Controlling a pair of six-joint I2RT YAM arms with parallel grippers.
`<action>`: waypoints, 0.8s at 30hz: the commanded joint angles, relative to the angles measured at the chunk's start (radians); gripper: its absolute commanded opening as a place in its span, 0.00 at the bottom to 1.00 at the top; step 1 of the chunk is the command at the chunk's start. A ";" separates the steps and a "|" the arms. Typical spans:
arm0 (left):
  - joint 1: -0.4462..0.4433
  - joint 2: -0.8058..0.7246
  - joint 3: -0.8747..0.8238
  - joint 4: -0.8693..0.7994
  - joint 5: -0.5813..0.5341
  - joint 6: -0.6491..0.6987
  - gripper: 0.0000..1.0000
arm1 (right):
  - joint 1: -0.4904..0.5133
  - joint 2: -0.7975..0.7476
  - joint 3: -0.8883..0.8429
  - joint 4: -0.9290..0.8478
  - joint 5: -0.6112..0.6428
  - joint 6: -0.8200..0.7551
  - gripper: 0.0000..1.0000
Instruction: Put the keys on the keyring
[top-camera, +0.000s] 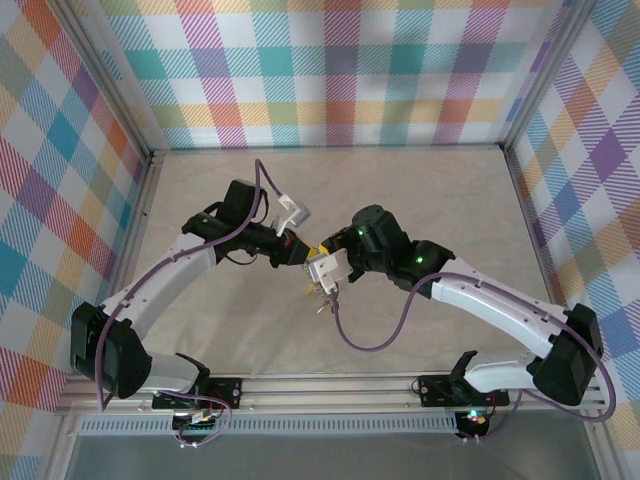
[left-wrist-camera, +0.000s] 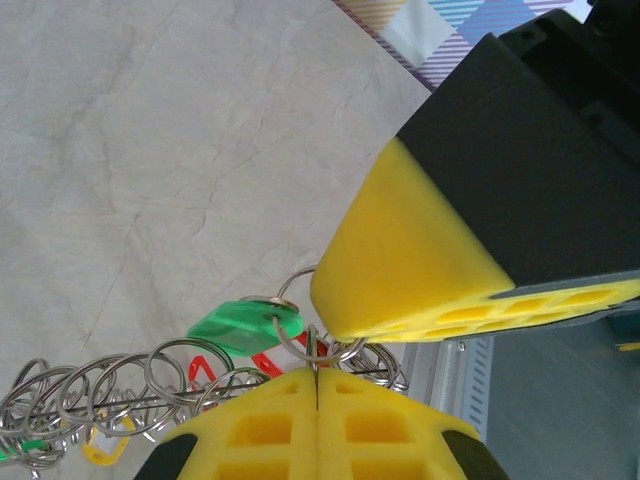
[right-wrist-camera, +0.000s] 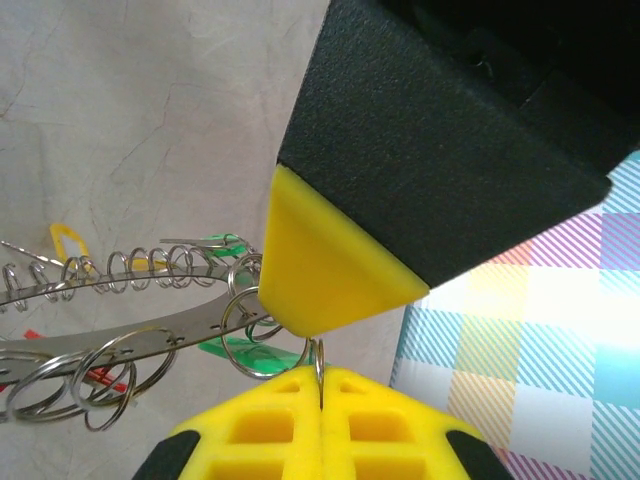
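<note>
My two grippers meet tip to tip over the middle of the table, the left gripper (top-camera: 298, 250) coming from the left and the right gripper (top-camera: 324, 270) from the right. In the left wrist view, the left gripper (left-wrist-camera: 316, 372) is shut on a thin metal ring seen edge-on, and a split ring with a green-tagged key (left-wrist-camera: 245, 328) loops through it. In the right wrist view, the right gripper (right-wrist-camera: 321, 372) is likewise shut on a small ring standing edge-on. The keyring (right-wrist-camera: 150, 335), a curved grey metal band hung with several small rings, trails off to the left. The keys (top-camera: 322, 298) dangle below the grippers.
Red tags (left-wrist-camera: 205, 370) and a yellow tag (left-wrist-camera: 100, 445) hang among the small rings (left-wrist-camera: 100, 390). The beige tabletop (top-camera: 420, 190) is walled by plaid panels (top-camera: 330, 70) at the back and sides. An aluminium rail (top-camera: 330, 395) runs along the near edge.
</note>
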 joint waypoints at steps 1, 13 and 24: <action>0.013 -0.003 0.038 -0.002 0.041 -0.018 0.00 | 0.000 -0.029 -0.006 -0.024 -0.025 0.001 0.00; 0.016 -0.016 0.024 0.013 0.049 -0.032 0.00 | 0.000 -0.026 -0.006 -0.035 -0.040 0.007 0.00; 0.017 -0.018 0.020 0.023 0.056 -0.032 0.00 | 0.001 -0.023 -0.010 -0.054 -0.042 0.005 0.00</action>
